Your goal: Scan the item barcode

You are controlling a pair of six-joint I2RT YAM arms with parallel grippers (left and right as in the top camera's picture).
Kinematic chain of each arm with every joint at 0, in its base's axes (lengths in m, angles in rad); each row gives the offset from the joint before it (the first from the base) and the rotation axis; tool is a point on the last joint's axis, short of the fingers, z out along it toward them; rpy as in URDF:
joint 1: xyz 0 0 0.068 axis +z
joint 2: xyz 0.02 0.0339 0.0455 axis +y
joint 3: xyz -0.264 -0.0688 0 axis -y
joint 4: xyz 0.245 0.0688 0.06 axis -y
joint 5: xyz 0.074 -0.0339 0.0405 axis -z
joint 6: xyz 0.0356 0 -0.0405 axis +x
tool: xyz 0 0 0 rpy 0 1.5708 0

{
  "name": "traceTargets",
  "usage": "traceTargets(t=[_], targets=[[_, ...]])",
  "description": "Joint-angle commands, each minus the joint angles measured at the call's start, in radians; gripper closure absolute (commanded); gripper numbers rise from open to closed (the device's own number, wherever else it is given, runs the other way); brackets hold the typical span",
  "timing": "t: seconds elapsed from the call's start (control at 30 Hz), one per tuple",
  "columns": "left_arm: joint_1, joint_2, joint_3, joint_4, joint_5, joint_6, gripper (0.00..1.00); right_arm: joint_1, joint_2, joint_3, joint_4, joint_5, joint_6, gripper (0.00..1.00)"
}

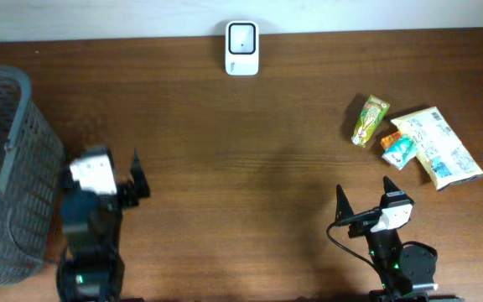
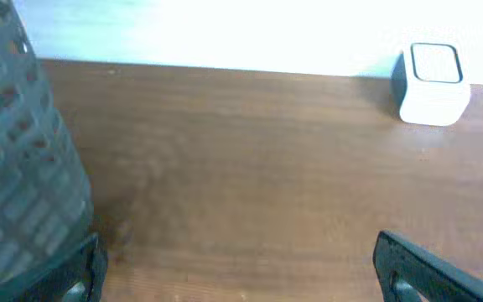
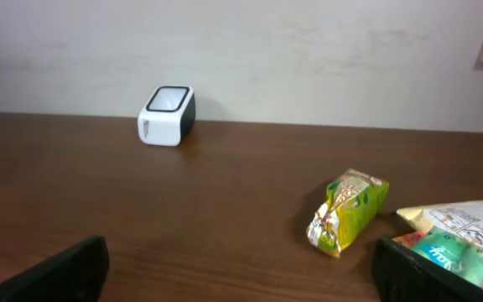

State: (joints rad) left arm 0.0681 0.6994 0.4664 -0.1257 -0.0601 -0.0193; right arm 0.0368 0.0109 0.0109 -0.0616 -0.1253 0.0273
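Basket point(image 2: 19, 159) fills left wrist view's left edge; right wrist instead shows green snack packet point(image 3: 348, 210) lower right, print illegible. Left hand point(image 2: 240, 268), right hand point(image 3: 237, 270) spread.

Even, moderately bright light covers the dark brown wooden table point(image 1: 225, 168). The left wrist view is blurred: its pale wall point(image 2: 225, 29) is overexposed, the small white box-shaped scanner point(image 2: 433, 92) is soft-edged, and the near grey plastic mesh basket point(image 2: 15, 168) is out of focus. The right wrist view is sharper, with soft shadows.

Scanner point(image 1: 242, 48): one. Basket point(image 1: 11, 143): one. Snack packets point(image 1: 398, 149): three. Robot arms point(image 1: 86, 214): two.
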Motion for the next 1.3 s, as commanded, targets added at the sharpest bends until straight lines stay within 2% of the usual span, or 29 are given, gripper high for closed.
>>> traceTargets(t=[0.0, 0.1, 0.23, 0.3, 0.4, 0.53, 0.73, 1.27], targets=[[0.002, -0.129, -0.126, 0.009, 0.039, 0.012, 0.01, -0.005, -0.008, -0.005, -0.005, -0.013, 0.01, 0.01], [0.002, -0.202, -0.169, 0.006, 0.039, 0.035, 0.01, -0.005, -0.008, -0.005, -0.004, -0.013, 0.01, 0.01], [0.002, -0.316, -0.365, 0.216, 0.092, 0.035, 0.01, -0.005, -0.008, -0.005, -0.005, -0.013, 0.01, 0.01], [0.002, -0.371, -0.42, 0.248, 0.091, 0.042, 0.01, -0.005, -0.008, -0.005, -0.004, -0.013, 0.01, 0.01], [-0.001, -0.425, -0.458, 0.24, 0.091, 0.062, 0.01, -0.005, -0.008, -0.005, -0.005, -0.013, 0.01, 0.01], [-0.001, -0.505, -0.458, 0.06, 0.079, 0.081, 0.01, -0.005, -0.008, -0.005, -0.005, -0.013, 0.01, 0.01], [-0.003, -0.692, -0.458, 0.053, 0.08, 0.081, 0.01, -0.005, -0.008, -0.005, -0.004, -0.013, 0.01, 0.01], [-0.007, -0.694, -0.457, 0.045, 0.08, 0.08, 0.01, -0.005, -0.008, -0.005, -0.004, -0.013, 0.01, 0.01]])
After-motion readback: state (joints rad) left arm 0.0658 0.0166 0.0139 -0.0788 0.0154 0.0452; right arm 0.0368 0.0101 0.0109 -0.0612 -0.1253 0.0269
